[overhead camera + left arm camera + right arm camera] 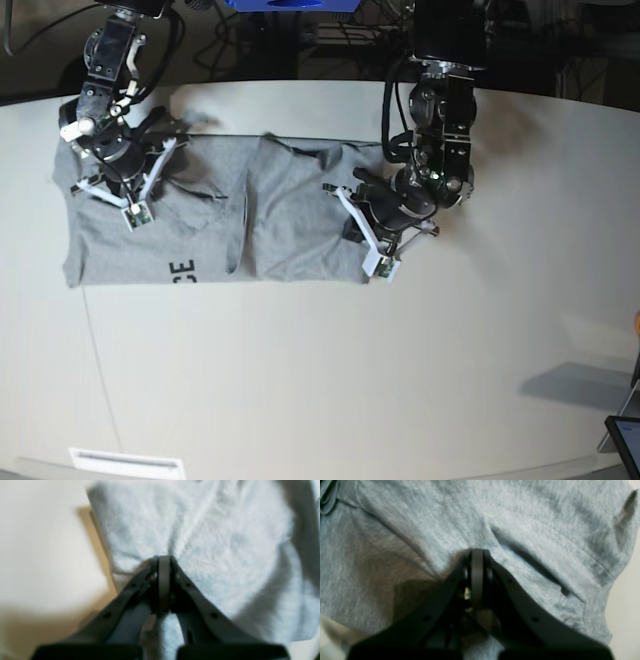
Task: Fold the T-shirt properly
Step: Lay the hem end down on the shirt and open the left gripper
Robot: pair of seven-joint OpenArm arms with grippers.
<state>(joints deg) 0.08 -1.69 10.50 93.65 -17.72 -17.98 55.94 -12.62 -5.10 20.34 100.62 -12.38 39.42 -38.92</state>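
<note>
Right now the table (480,330) carries the shirt (290,215) near its far edge, toward the far-left corner, long axis running along that edge and partly folded, lettering showing at the near hem. My left gripper (163,560) is shut and empty above the shirt's right end; my right gripper (477,552) is shut and empty above the left end. As I judge it, each arm has its own end, so the fold should travel along that axis.
</note>
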